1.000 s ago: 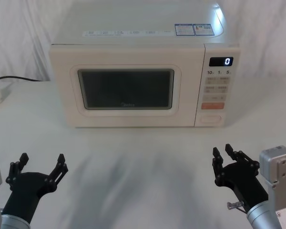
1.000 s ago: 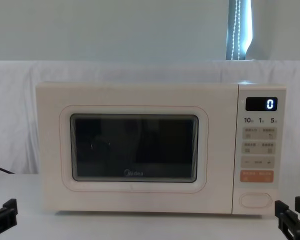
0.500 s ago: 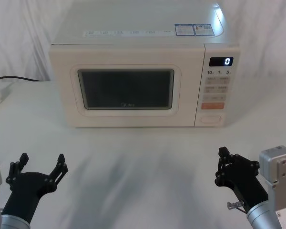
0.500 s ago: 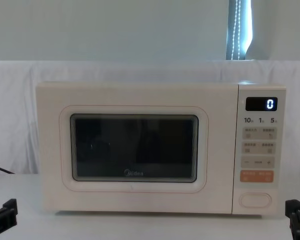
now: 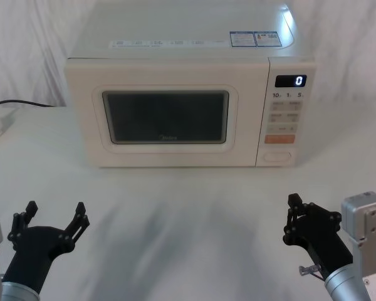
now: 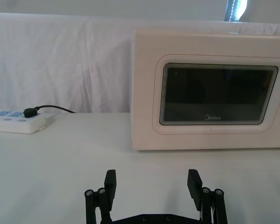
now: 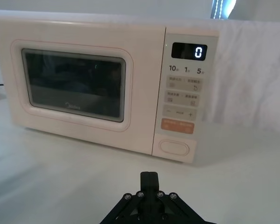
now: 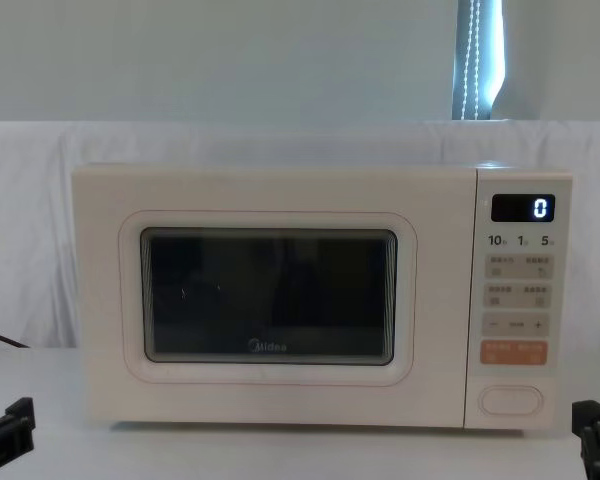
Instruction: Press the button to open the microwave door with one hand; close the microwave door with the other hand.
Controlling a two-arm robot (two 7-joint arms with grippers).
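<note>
While the boxy cream microwave [image 5: 175, 106] sits at the back of the white worktop [image 5: 188, 213], its large cream door [image 8: 270, 295] with the dark glass window is flush and closed. The wide cream pill-shaped button [image 7: 174, 147] lies at the bottom of the control panel, just under the orange rectangular button [image 7: 178, 126]. The right gripper [image 5: 292, 216] hovers low over the worktop, well short of the panel, fingers clenched together into one narrow tip. The left gripper [image 6: 152, 184] waits in front of the door's left part, fingers released and spread wide. The risk I judge from here: the two buttons are stacked close, so a tip arriving slightly high would hit the orange one, or push the light oven backward without unlatching the door.
</note>
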